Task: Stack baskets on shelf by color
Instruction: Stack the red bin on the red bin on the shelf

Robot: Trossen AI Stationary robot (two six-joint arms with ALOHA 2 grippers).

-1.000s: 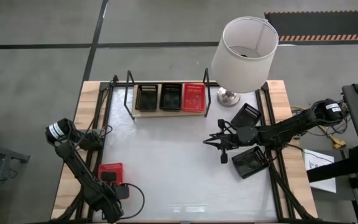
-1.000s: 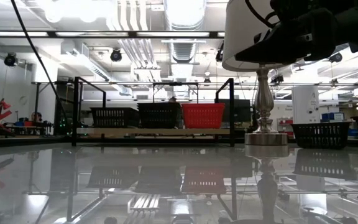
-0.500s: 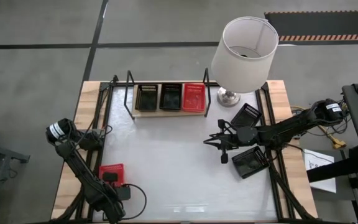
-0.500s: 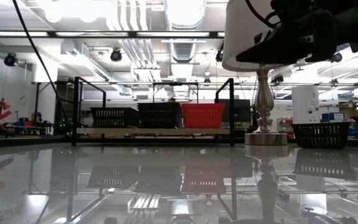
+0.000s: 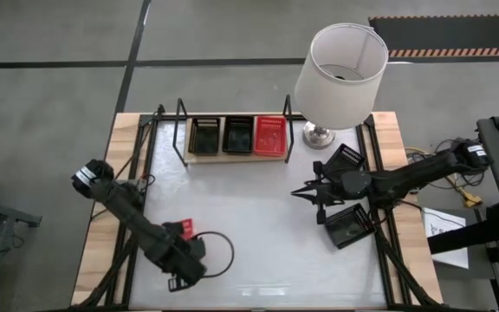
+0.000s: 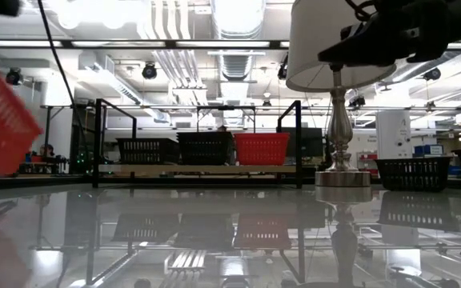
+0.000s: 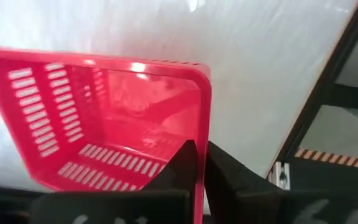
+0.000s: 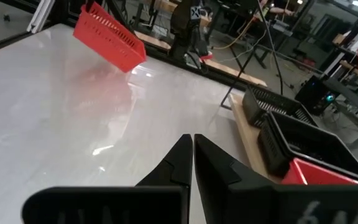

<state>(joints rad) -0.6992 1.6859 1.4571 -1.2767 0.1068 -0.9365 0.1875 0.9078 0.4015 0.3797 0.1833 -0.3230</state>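
The left tool [image 7: 199, 163] is pinched shut on the thin rim of a red basket [image 7: 104, 118] and holds it tilted, clear of the worktop [image 5: 249, 217], near the front left part of the surface. In the high view the basket [image 5: 183, 229] is mostly hidden under the arm. The basket looks light and fairly stiff: thin moulded plastic with slotted walls, so a one-wall pinch seems enough to carry it, though it will likely swing or tip about that single grip (it hangs at a slant already). The smooth plastic may slip if jolted; the rim midway along a wall is the sensible place to hold.

On the shelf [image 5: 236, 158] at the far side sit two black baskets [image 5: 221, 135] on the left and a red one [image 5: 269, 135] at its right end, the likely target. The right tool [image 5: 305, 192] is shut and empty, hovering at the right near two more black baskets [image 5: 346, 192] beside a lamp [image 5: 340, 69].
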